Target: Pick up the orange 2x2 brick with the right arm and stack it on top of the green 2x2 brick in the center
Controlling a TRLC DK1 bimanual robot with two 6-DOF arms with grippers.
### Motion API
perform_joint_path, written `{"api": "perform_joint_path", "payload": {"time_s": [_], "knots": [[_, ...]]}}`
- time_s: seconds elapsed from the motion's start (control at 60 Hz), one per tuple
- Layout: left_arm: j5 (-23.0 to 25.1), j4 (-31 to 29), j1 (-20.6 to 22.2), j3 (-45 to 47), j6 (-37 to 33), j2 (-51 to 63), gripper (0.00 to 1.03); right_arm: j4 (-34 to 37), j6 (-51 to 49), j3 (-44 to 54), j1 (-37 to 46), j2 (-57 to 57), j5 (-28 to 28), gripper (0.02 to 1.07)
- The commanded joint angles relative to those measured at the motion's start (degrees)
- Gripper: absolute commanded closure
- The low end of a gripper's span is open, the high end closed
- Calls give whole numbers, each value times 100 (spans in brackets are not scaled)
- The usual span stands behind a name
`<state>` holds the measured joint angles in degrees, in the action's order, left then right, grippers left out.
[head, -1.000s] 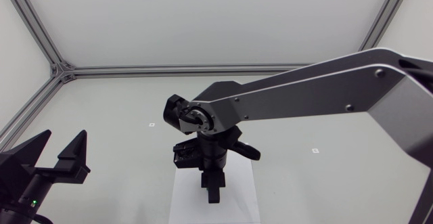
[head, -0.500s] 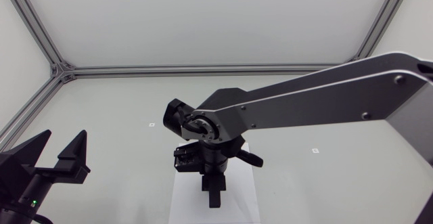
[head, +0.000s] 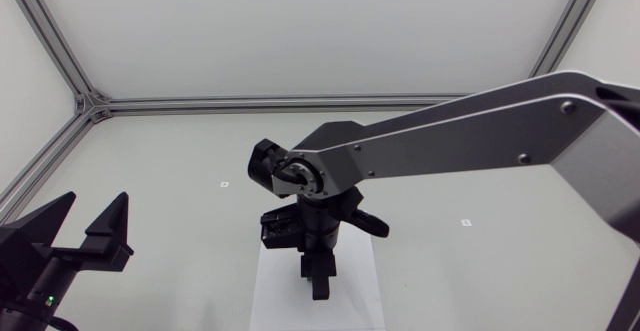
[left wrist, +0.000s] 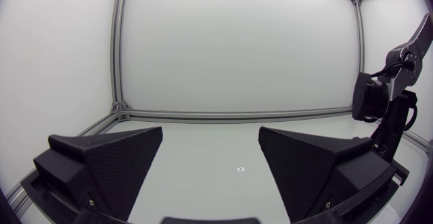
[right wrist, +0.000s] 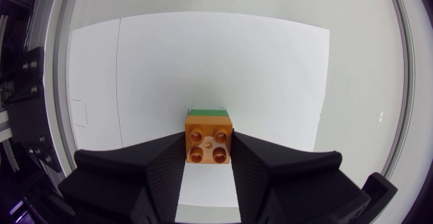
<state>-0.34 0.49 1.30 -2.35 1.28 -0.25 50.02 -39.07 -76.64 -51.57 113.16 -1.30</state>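
Two fingers of our right gripper (right wrist: 209, 143) press on the orange 2x2 brick (right wrist: 209, 137) from both sides, and a strip of the green 2x2 brick (right wrist: 208, 111) shows just ahead of it, over the white sheet (right wrist: 203, 61) in the middle of the table (head: 180, 161); we cannot tell if the two bricks touch. Our right arm (head: 470, 136) comes in from the right side, and our left gripper (left wrist: 211, 143) rests well apart at the left, its fingers spread wide.

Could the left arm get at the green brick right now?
Probably not. The right arm is right above the green brick, its jaws shut on the orange brick, which hides most of it. The left arm sits off to the side, jaws open.
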Motion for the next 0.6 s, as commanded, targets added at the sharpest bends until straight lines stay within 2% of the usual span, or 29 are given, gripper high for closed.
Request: {"api": "perform_joint_path", "payload": {"time_s": [0.0, 0.583], "knots": [[25, -76, -16, 235, -75, -45, 4, 61, -118, 457, 24, 417, -37, 101], [25, -84, -16, 235, -75, -45, 4, 140, 145, 149, -46, 312, -37, 101]]}}
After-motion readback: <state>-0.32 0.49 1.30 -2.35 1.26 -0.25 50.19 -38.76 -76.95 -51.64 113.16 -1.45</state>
